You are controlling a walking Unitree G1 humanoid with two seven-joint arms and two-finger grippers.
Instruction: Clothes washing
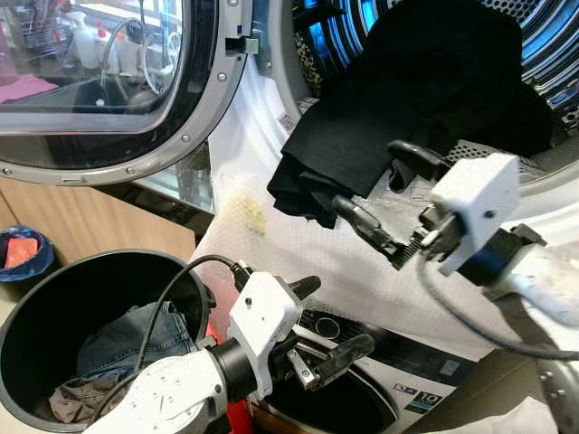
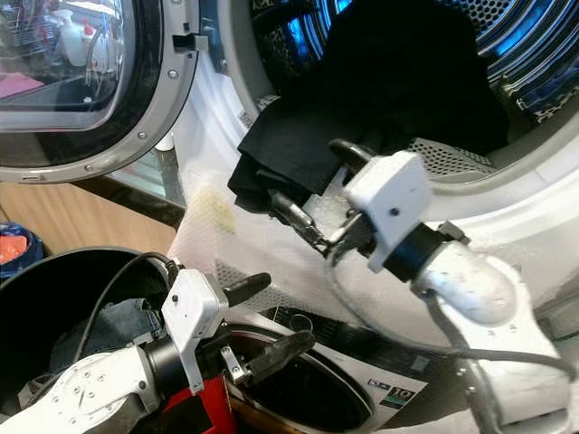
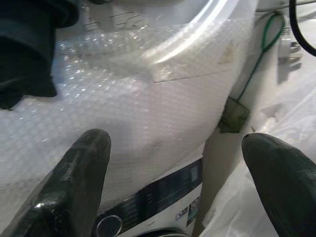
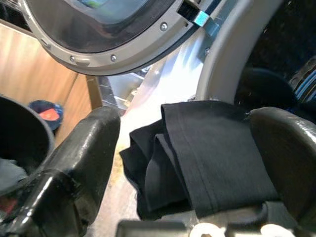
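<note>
Head cam first: the washer drum (image 1: 543, 36) is the landmark here, door (image 1: 109, 90) swung wide open off to its left, and a black garment (image 1: 398, 108) is lying half in the drum with its folded end drooping over the drum's lip. The right end effector (image 1: 384, 194) sits right at that lip, fingers spread apart with the drooping end of the garment between or just above them, not clamped on it as far as I can see. Well below the drum and off to its left there's a black laundry bin (image 1: 54, 298) with a denim piece (image 1: 136, 339) and some brownish cloth (image 1: 77, 398) in it, so I'd guess loading is only partway done. The left end effector (image 1: 335, 325) hangs below the drum, fingers apart, holding nothing. Other eye shows the same layout, nothing to add. Left wrist cam: its two fingers (image 3: 74, 182) are wide apart, looking at bubble wrap (image 3: 148, 113) covering the machine front under the drum, with a control panel (image 3: 163, 195) lower down. Right wrist cam: fingers (image 4: 84, 158) splayed on either side of the folded black cloth at the drum's edge, open door beyond. My read: this piece needs a shove deeper in, then the bin's leftovers, then shutting the door and starting it.
</note>
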